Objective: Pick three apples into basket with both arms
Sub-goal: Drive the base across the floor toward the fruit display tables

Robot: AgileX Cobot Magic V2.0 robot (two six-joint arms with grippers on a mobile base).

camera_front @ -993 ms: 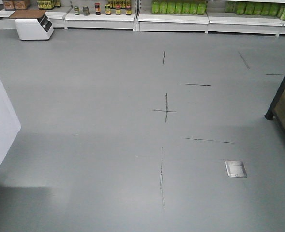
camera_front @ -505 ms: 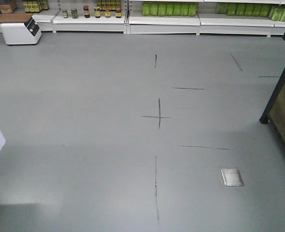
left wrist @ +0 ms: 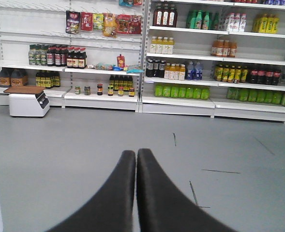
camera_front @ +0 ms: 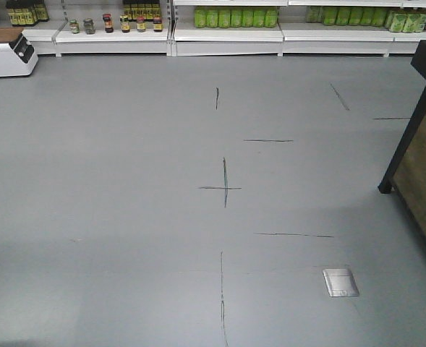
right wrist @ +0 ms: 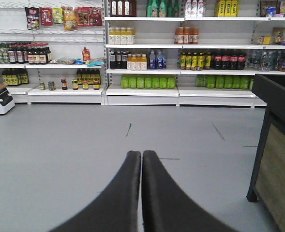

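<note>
The apples and the basket are out of view in all frames. My left gripper (left wrist: pixel 136 153) points out over the grey shop floor, its two black fingers pressed together with nothing between them. My right gripper (right wrist: pixel 141 154) stands the same way, shut and empty, aimed at the shelves across the floor. Neither arm shows in the front view.
A dark wooden stand (camera_front: pixel 417 152) with a black frame rises at the right, its leg (right wrist: pixel 258 159) also near my right gripper's view. White store shelves (camera_front: pixel 227 29) with bottles and jars line the far wall. A white appliance (camera_front: pixel 4 52) sits far left. A metal floor plate (camera_front: pixel 340 282) lies low right.
The front view has swung: floor marks and shelves slid left and down, the white panel at the left has left the frame, and the dark stand at the right shows more.
</note>
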